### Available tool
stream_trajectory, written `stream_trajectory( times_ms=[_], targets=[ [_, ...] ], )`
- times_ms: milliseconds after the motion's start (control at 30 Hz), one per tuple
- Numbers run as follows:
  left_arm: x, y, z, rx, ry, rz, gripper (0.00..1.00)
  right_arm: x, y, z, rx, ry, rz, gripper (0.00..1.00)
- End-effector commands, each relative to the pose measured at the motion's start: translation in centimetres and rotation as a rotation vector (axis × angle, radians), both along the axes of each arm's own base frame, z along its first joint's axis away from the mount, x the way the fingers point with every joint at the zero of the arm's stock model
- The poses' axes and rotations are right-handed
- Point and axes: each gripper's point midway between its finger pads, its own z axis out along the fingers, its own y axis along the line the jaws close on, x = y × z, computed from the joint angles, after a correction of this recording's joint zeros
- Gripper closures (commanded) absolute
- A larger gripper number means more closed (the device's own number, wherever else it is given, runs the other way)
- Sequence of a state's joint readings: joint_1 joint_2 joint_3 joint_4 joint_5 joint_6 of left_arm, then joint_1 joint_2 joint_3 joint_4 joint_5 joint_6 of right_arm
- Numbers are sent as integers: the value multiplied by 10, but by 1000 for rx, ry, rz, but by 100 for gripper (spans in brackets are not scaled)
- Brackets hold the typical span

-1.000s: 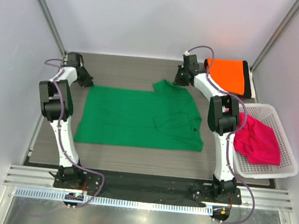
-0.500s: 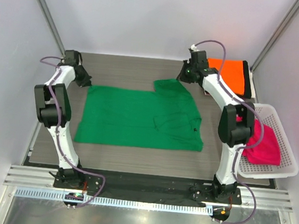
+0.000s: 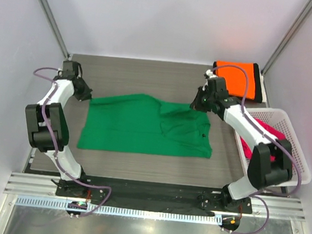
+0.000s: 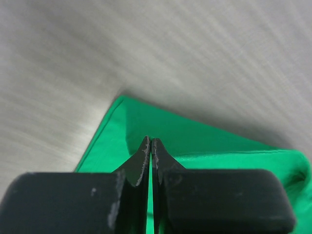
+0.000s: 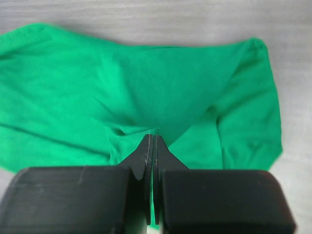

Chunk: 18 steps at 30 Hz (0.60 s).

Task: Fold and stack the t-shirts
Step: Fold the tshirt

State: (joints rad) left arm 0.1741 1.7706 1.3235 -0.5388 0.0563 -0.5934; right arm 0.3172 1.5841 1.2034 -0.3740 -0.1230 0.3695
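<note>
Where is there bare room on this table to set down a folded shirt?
Widest bare table: the far strip between the back wall and the green t-shirt. A narrower strip runs between its near hem and the arm bases. Crowded: the right side, with the orange t-shirt and basket, and the shirt's far corners, pinched by left gripper and right gripper.

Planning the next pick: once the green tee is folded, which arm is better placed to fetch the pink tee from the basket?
Right, likely. The right claw pinches the green tee near the basket holding the pink tee; the left claw is across the whole tee, farthest away.
</note>
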Motion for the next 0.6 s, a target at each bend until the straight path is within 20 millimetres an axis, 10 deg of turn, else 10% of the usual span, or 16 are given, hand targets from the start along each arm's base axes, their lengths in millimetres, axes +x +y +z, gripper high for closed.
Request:
stream_trajectory(
  times_ms=[0, 567],
  targets=[
    [-13, 10, 11, 30, -27, 29, 100, -21, -3, 27, 46, -81, -8, 99],
    [-58, 23, 0, 90, 22, 68, 100, -115, -23, 18, 141, -28, -64, 99]
  ],
)
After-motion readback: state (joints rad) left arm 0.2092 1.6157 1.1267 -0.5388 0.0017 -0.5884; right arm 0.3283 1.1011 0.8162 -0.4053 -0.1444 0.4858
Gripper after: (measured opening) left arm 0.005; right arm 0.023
